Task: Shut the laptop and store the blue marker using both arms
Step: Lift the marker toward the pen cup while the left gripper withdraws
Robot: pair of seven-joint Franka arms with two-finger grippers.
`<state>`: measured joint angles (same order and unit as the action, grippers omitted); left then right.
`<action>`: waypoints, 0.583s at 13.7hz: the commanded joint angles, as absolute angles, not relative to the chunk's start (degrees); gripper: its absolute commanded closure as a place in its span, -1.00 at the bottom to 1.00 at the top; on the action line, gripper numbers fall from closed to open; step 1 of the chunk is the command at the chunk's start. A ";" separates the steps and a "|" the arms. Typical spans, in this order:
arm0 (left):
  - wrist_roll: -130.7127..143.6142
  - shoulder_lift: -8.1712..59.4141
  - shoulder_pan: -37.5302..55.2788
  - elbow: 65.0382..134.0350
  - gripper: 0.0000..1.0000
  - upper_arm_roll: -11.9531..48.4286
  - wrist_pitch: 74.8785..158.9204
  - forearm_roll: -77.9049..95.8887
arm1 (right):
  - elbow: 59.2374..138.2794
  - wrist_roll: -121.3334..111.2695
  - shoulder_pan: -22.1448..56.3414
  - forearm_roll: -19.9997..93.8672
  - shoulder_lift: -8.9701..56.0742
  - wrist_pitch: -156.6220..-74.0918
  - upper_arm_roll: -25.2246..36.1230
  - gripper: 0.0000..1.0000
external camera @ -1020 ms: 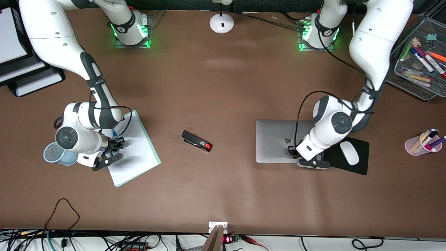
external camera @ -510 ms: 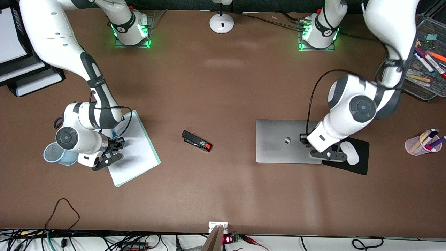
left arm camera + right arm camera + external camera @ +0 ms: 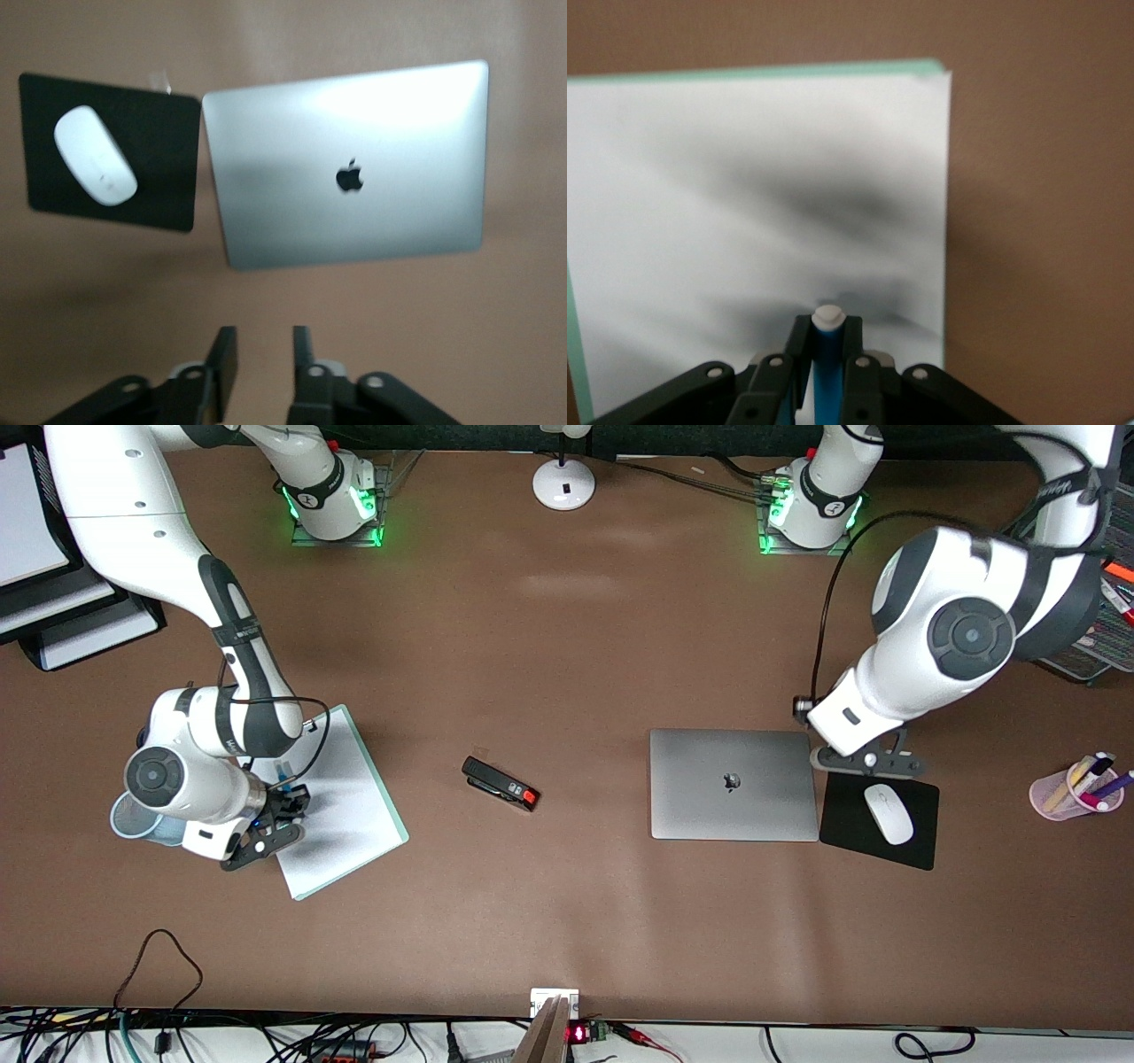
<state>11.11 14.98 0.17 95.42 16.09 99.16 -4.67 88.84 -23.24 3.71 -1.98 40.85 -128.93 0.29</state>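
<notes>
The laptop (image 3: 733, 784) lies shut and flat on the bench (image 3: 567, 646), lid up with the dark logo showing; the black mouse pad (image 3: 921, 849) lies just beside it toward the left arm's end, edges about touching, with the white mouse (image 3: 888, 814) on it; the left hand (image 3: 864, 760) hangs in the air over the bench at the pad's edge nearest the bases, clear of the laptop; in the left wrist view its fingers (image 3: 223, 365) stand a little apart with nothing between them; the right hand (image 3: 270, 828) is up over the white notepad (image 3: 345, 806), clamped on the blue marker (image 3: 826, 376), which lies level between the fingers with its pale end (image 3: 828, 316) showing; the blue mesh cup (image 3: 124, 819) sits beside the notepad, partly hidden under the right arm; the black stapler (image 3: 500, 784) lies on the bench between notepad and laptop; the pink pen cup (image 3: 1076, 786) stands well apart at the left arm's end.
</notes>
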 commanded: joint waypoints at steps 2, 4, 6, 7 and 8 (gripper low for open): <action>6.69 15.12 -0.09 90.36 -1.00 16.35 92.30 -5.71 | 88.42 -29.06 3.34 -1.50 35.00 -126.75 0.26 0.83; 5.72 14.94 -0.17 85.89 -1.00 16.09 87.92 -5.54 | 88.33 -33.99 2.21 -0.80 30.61 -123.15 0.35 0.83; 5.71 14.85 -0.87 82.02 -1.00 15.91 84.04 -5.36 | 88.24 -41.44 0.36 4.01 27.26 -120.07 0.35 0.83; 5.71 14.85 -1.75 80.35 -1.00 16.00 82.89 -5.19 | 88.24 -46.62 -1.48 6.83 26.46 -118.84 0.35 0.83; 5.71 14.77 -2.37 79.29 -1.00 16.08 82.27 -5.19 | 88.24 -52.50 -3.67 10.34 26.37 -117.87 0.35 0.85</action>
